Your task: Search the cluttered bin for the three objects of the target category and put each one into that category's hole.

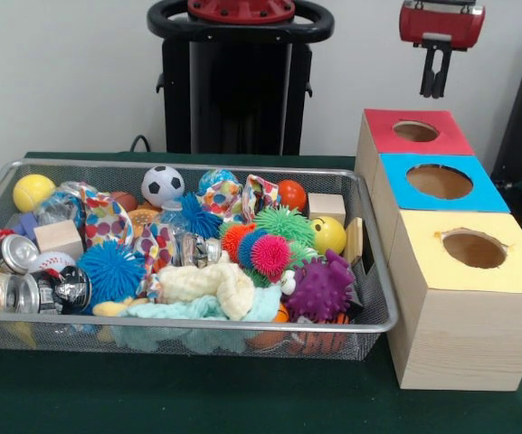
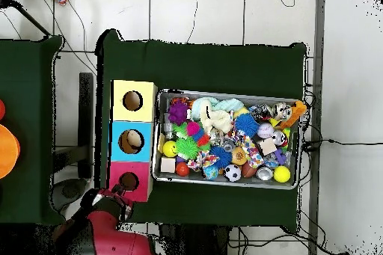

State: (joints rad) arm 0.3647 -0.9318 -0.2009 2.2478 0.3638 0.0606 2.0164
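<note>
Your claw (image 1: pixel 436 89), fingers together and empty, hangs above the red-surround hole (image 1: pixel 415 131); no plush animals show plainly in the wire bin (image 1: pixel 376 271), so expect them buried, light and soft; grip across the body.

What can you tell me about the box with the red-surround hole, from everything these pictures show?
The box with the red-surround hole is pale wood, topped by red paper around a round hole. It stands upright on the green table at the far end of a row of three, touching the blue-topped box, with the yellow-topped box nearest the camera. The wire basket lies alongside. The gripper hangs above it, apart. The hole looks dark in the overhead view; contents unclear.
</note>
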